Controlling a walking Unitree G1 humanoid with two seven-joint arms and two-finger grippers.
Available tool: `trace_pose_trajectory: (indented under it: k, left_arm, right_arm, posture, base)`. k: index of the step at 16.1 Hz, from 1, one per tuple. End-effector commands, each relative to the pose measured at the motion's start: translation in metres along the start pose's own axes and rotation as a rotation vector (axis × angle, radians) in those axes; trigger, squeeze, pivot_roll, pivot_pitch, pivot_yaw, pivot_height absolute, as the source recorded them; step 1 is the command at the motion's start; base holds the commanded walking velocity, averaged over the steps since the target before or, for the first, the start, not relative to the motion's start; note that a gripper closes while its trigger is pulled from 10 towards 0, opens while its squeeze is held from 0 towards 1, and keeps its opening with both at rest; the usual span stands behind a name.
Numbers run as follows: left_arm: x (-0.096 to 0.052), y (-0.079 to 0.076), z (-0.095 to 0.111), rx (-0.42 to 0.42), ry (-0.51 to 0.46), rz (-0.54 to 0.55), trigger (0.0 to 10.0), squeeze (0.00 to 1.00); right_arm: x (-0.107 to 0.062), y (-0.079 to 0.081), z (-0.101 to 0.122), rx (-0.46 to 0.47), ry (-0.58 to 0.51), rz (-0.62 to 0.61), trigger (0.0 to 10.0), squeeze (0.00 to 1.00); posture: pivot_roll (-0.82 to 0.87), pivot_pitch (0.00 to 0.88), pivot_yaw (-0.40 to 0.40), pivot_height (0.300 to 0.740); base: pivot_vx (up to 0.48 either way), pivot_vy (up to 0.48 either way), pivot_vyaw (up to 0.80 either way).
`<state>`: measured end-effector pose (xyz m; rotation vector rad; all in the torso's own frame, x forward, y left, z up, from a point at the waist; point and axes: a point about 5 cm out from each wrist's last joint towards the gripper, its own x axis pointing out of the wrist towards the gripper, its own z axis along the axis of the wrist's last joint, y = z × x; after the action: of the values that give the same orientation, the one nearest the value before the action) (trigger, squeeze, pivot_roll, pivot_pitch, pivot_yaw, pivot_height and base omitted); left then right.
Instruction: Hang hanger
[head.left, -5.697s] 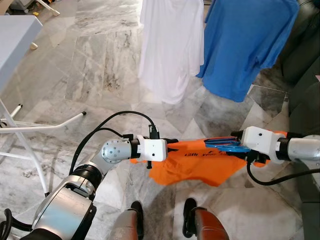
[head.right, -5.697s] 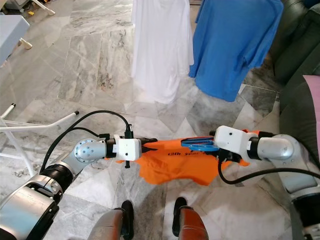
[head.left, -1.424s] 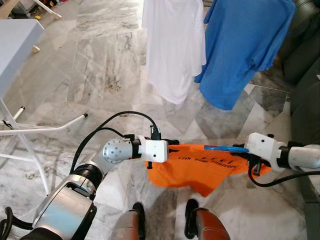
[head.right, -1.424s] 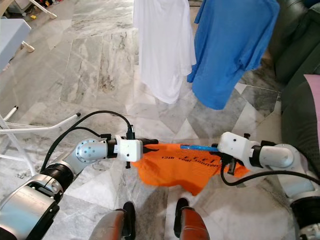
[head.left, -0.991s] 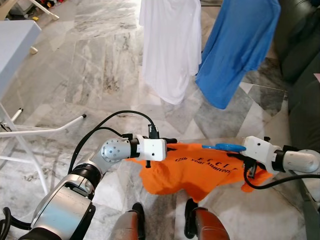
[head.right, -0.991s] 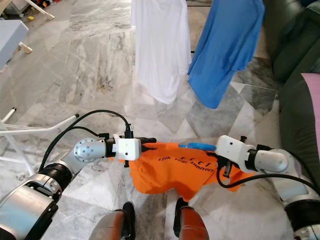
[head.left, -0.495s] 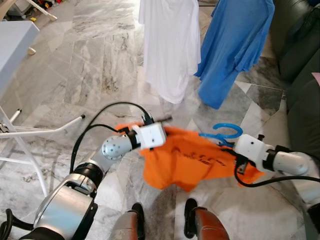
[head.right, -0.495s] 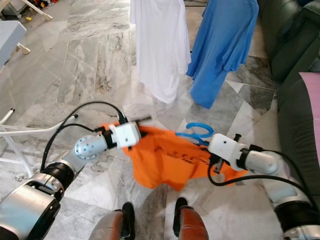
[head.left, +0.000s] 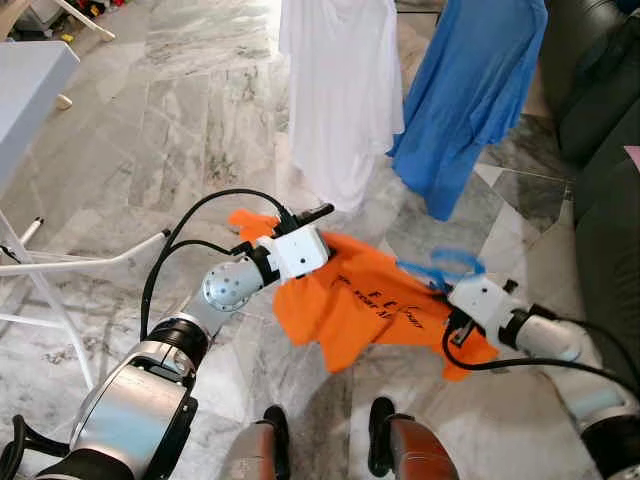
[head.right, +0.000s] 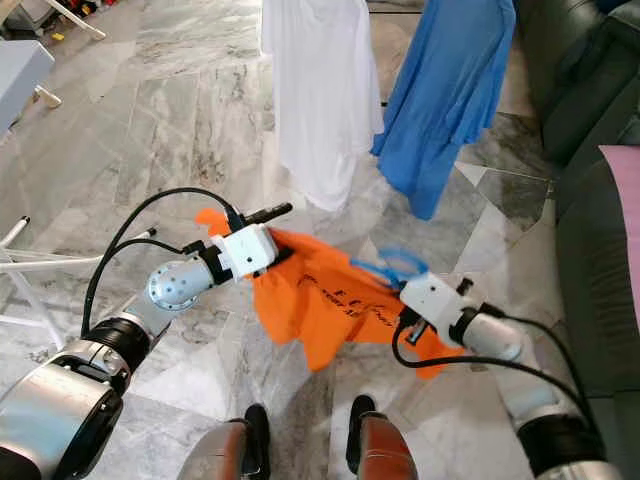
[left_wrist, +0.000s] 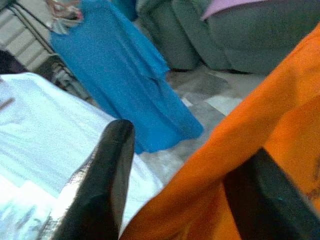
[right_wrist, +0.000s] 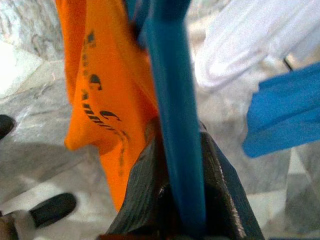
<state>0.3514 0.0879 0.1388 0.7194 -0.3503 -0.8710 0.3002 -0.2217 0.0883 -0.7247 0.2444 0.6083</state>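
Below the hanging blue shirt (head.left: 470, 90), right pincer (right_wrist: 175, 175) clamps the blue hanger (head.left: 440, 268) carrying the orange T-shirt (head.left: 360, 300); left pincer (head.left: 318, 212) is open against its shoulder; lift hook level toward the rail

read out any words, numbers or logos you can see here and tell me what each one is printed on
Orange shirt: dark lettering runs across it, blurred and creased, so no word can be read; the right wrist view shows only slanted fragments of the letters.
White shirt: no print visible.
Blue shirt: no print visible.
Blue hanger, left gripper, right gripper: no labels or brand marks can be made out.
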Motion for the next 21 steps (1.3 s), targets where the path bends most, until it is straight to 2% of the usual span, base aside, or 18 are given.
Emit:
trace_pose_trajectory:
  k: [1, 6, 9, 10, 11, 12, 13, 14, 16, 20, 21]
  left_arm:
    - [-0.005, -0.01, -0.005, 0.001, 0.012, -0.074, 10.0, 1.0]
    - [-0.022, -0.031, -0.019, 0.07, 0.082, -0.345, 10.0, 1.0]
    - [-0.028, -0.031, -0.023, 0.074, 0.099, -0.367, 10.0, 1.0]
    - [-0.028, -0.027, -0.023, 0.064, 0.096, -0.323, 10.0, 1.0]
    - [-0.025, -0.02, -0.024, 0.002, 0.113, -0.217, 10.0, 1.0]
    - [-0.024, -0.018, -0.024, -0.013, 0.119, -0.194, 10.0, 1.0]
    - [-0.024, -0.015, -0.027, -0.056, 0.136, -0.122, 10.0, 1.0]
    - [-0.024, -0.012, -0.031, -0.167, 0.161, -0.016, 10.0, 1.0]
    - [-0.026, -0.012, -0.037, -0.253, 0.188, 0.074, 10.0, 1.0]
    - [-0.034, -0.015, -0.054, -0.509, 0.293, 0.326, 10.0, 1.0]
    - [-0.04, -0.02, -0.06, -0.611, 0.307, 0.449, 10.0, 1.0]
  right_arm:
    - [-0.001, 0.009, -0.009, 0.021, 0.043, 0.008, 0.0, 0.0]
    - [0.001, 0.013, -0.006, 0.033, 0.041, -0.006, 0.0, 0.0]
    - [0.0, 0.008, -0.008, 0.031, 0.069, -0.032, 0.0, 0.0]
    - [-0.001, 0.006, -0.011, 0.039, 0.094, -0.057, 0.0, 0.0]
    - [-0.001, 0.003, -0.017, 0.074, 0.135, -0.113, 0.0, 0.0]
    - [-0.001, 0.003, -0.019, 0.084, 0.145, -0.129, 0.0, 0.0]
    - [-0.002, 0.002, -0.023, 0.122, 0.173, -0.169, 0.0, 0.0]
    - [-0.003, 0.001, -0.028, 0.179, 0.196, -0.235, 0.0, 0.0]
    - [-0.004, 0.001, -0.03, 0.247, 0.196, -0.293, 0.0, 0.0]
    - [-0.005, 0.0, -0.028, 0.429, 0.164, -0.458, 0.0, 0.0]
    - [-0.006, -0.004, -0.02, 0.523, 0.111, -0.592, 0.0, 0.0]
  posture:
    - [-0.19, 0.252, 0.083, 0.74]
    - [-0.19, 0.258, 0.089, 0.74]
    - [-0.19, 0.261, 0.095, 0.74]
    - [-0.19, 0.262, 0.094, 0.74]
    - [-0.19, 0.26, 0.096, 0.74]
    - [-0.19, 0.26, 0.096, 0.74]
    - [-0.19, 0.258, 0.096, 0.74]
    - [-0.19, 0.255, 0.094, 0.74]
    - [-0.2, 0.25, 0.09, 0.74]
    - [-0.2, 0.239, 0.087, 0.74]
    - [-0.2, 0.234, 0.088, 0.74]
  base:
    - [0.0, 0.0, 0.0]
    - [0.0, 0.0, 0.0]
    - [0.0, 0.0, 0.0]
    - [0.0, 0.0, 0.0]
    - [0.0, 0.0, 0.0]
    - [0.0, 0.0, 0.0]
    - [0.0, 0.0, 0.0]
    - [0.0, 0.0, 0.0]
    - [0.0, 0.0, 0.0]
    - [0.0, 0.0, 0.0]
    - [0.0, 0.0, 0.0]
